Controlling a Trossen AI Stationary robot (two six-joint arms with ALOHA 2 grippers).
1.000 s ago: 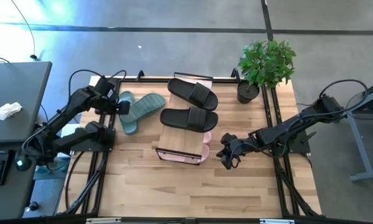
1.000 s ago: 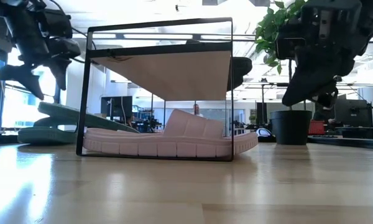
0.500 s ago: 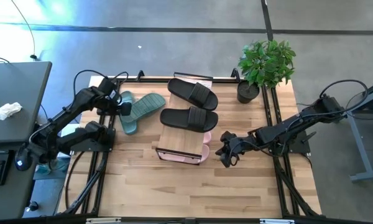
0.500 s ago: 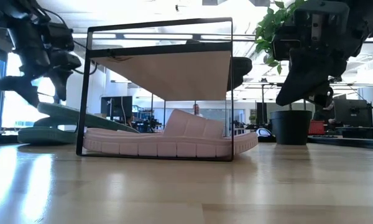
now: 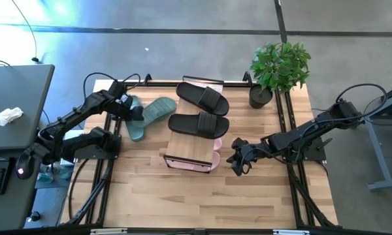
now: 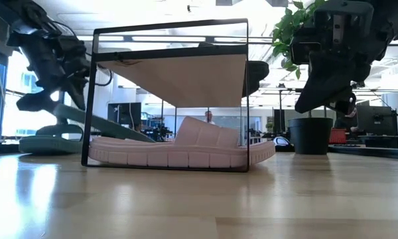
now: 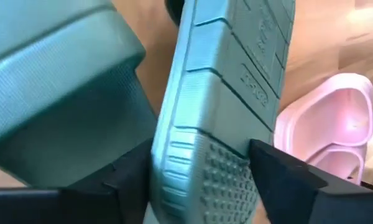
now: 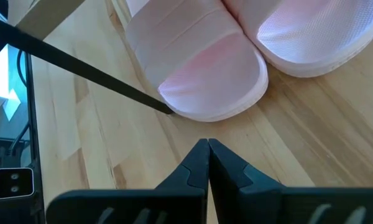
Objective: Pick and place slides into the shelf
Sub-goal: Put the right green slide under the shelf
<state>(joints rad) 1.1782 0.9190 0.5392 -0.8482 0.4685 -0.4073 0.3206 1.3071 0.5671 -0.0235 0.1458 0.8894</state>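
Step in hand, as judged: grasping a green slide for shelving. Lower right of centre in the high view, the right gripper [image 5: 238,160] hovered clenched and empty beside the shelf [image 5: 191,145]. The shelf held 2 pink slides [image 6: 179,151] underneath and 2 black slides [image 5: 199,123] on its plank top. Upper left, the left gripper [image 5: 132,109] straddled the heel of 1 green slide [image 7: 217,118], fingers not yet visibly clamped. Next move calls for closing firmly, then lifting.

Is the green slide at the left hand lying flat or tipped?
Tipped: the dull green rubber slide rests slanted across its mate, treaded sole showing between the left hand's fingers.
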